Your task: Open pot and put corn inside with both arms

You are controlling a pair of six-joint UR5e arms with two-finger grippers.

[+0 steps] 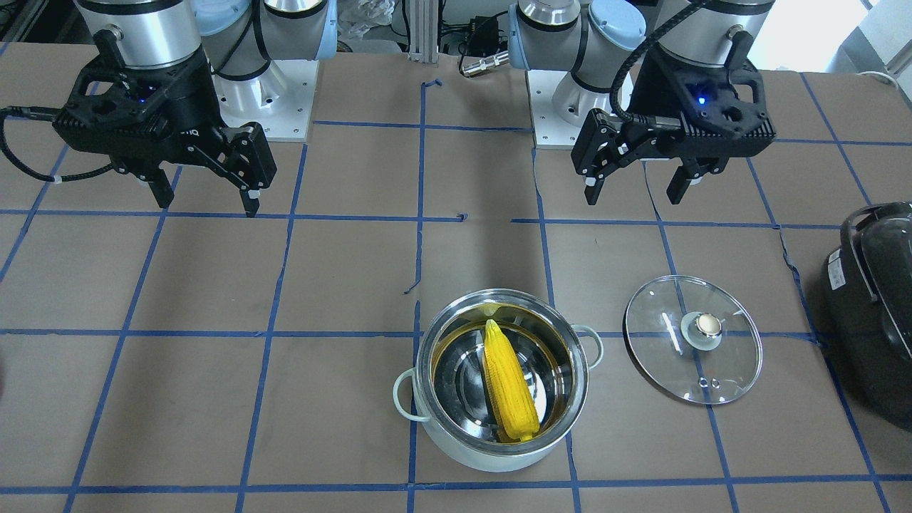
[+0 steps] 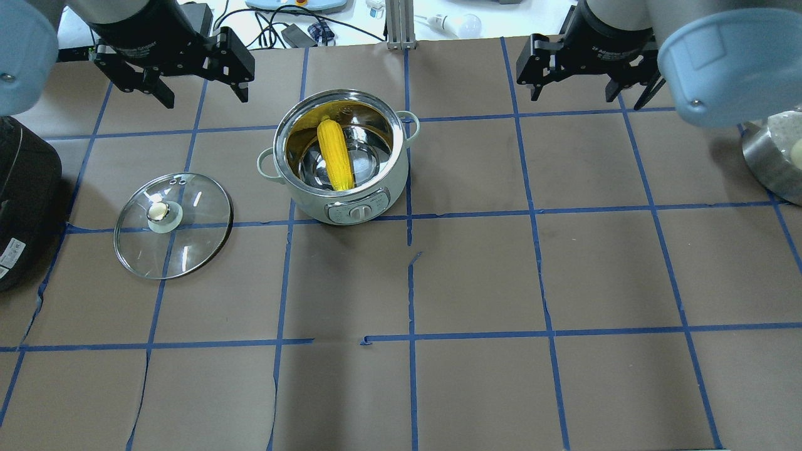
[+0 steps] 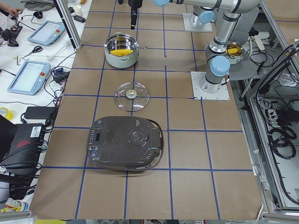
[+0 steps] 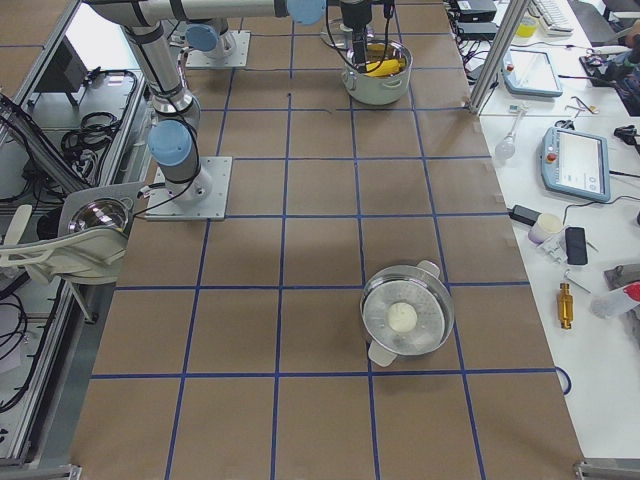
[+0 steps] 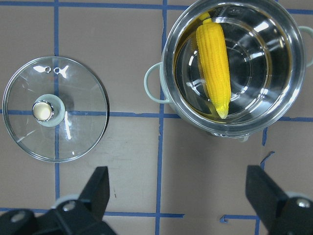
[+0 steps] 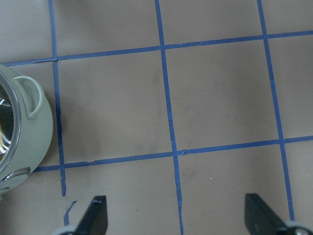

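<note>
The pot [image 1: 456, 445] stands open near the table's middle, with the yellow corn [image 1: 509, 388] lying inside it, leaning on the wall. The glass lid [image 1: 677, 356] lies flat on the table beside the pot. My left gripper [image 1: 634, 196] is open and empty, hovering above the table behind the lid. My right gripper [image 1: 206, 203] is open and empty, far off to the pot's other side. In the left wrist view the corn [image 5: 215, 73], the pot [image 5: 166, 78] and the lid [image 5: 55, 115] lie ahead of the open left gripper [image 5: 181, 196]. In the right wrist view the right gripper [image 6: 177, 215] shows open.
A large black appliance [image 2: 25, 188] sits at the table's edge beyond the lid. A second steel pot [image 4: 405, 320] holding a pale ball stands far out on my right side. Blue tape lines grid the brown table cover.
</note>
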